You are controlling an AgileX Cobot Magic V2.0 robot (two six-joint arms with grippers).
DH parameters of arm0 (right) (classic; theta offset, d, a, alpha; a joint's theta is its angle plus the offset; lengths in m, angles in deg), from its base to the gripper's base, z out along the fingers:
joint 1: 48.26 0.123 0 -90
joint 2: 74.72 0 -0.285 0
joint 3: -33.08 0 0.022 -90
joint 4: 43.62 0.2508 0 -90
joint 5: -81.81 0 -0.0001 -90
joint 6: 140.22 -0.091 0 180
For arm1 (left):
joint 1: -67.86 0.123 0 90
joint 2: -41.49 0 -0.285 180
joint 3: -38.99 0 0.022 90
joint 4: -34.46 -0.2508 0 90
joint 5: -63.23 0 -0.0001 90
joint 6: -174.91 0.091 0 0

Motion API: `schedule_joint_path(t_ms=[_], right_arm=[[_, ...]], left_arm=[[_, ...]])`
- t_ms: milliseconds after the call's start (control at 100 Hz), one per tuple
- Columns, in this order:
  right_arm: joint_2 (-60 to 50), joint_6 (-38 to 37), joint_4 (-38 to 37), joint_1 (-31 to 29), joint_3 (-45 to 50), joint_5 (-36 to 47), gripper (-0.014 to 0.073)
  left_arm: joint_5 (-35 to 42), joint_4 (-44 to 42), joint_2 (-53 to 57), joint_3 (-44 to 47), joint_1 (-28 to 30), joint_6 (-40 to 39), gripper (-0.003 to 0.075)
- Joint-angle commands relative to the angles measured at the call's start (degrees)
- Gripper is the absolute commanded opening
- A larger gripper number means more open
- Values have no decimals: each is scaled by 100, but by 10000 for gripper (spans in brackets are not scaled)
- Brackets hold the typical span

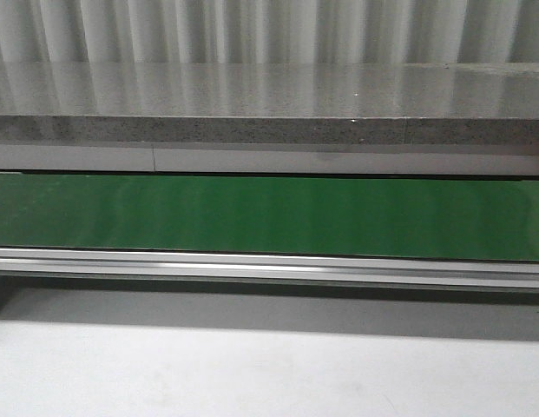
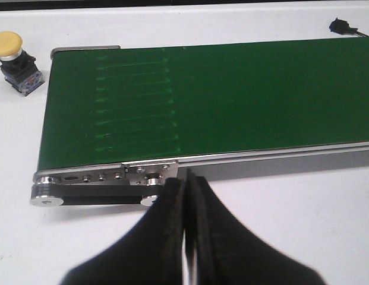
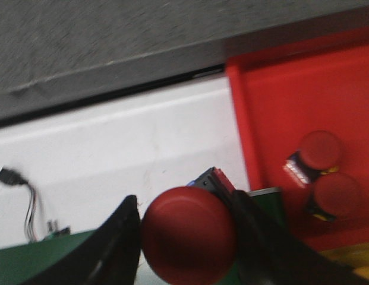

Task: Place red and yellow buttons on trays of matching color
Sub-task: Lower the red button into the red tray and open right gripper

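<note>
The front camera faces forward, low and close on the long green conveyor belt [image 1: 269,215]; both wrist cameras look down past their fingers, sharing that belt [image 2: 202,101]

A green conveyor belt [image 1: 269,217] runs across the white table [image 1: 269,373] on a metal frame [image 2: 104,176] — behind it a grey speckled ledge [image 1: 269,129], and loose wires [image 3: 30,205] lie nearby

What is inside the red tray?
Two red buttons lie in the red tray, close together. The tray's near part is hidden by the right gripper and its held button.
</note>
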Motion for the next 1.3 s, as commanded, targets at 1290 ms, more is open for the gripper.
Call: schedule_joint_path(t_ms=[1290], right_arm=[[2805,-422,992,-1456,-756,2021,179]], left_arm=[[392,40,2,-153,-50,-2,-20]])
